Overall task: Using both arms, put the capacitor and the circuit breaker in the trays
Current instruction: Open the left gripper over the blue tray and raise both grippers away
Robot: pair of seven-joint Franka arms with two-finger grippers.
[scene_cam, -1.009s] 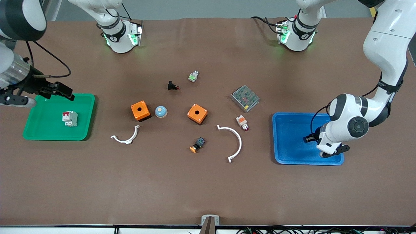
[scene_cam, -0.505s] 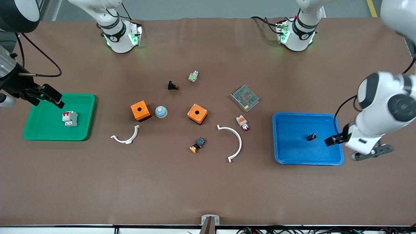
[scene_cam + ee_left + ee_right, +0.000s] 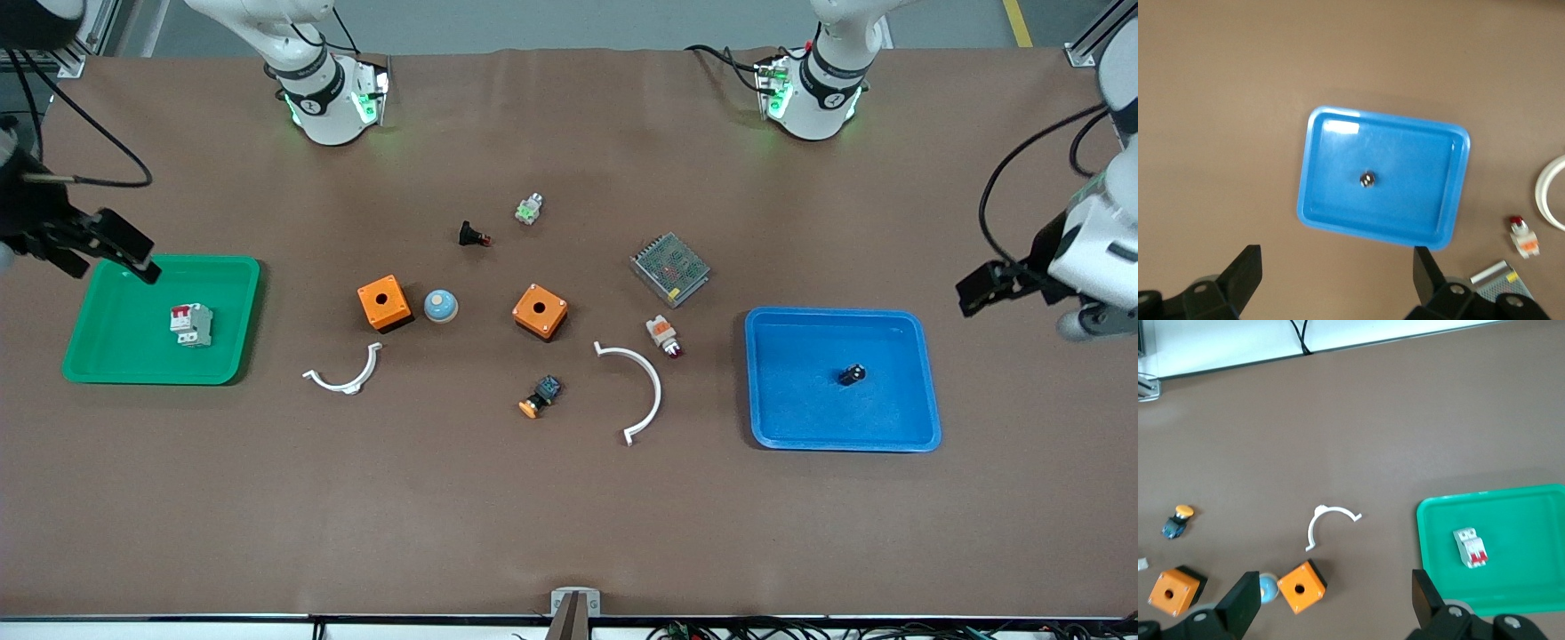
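The capacitor (image 3: 851, 374), a tiny black cylinder, lies loose in the blue tray (image 3: 800, 418); the left wrist view shows it (image 3: 1367, 179) in the tray (image 3: 1313, 207). The circuit breaker (image 3: 191, 324), white-grey with red switches, lies in the green tray (image 3: 116, 364); it also shows in the right wrist view (image 3: 1470, 547). My left gripper (image 3: 1031, 307) (image 3: 1336, 273) is open and empty, high up over the blue tray. My right gripper (image 3: 67, 253) (image 3: 1335, 600) is open and empty, up over the green tray's edge farthest from the camera.
Between the trays lie two orange boxes (image 3: 384, 302) (image 3: 540, 311), a blue dome (image 3: 440, 306), two white arcs (image 3: 347, 378) (image 3: 640, 391), a silver mesh box (image 3: 669, 268), a white-orange part (image 3: 662, 335), a black-blue orange-capped part (image 3: 540, 396) and a black red-tipped part (image 3: 471, 236).
The left gripper has let go of the capacitor in the blue tray and risen straight up. The right gripper has drawn back from the green tray.
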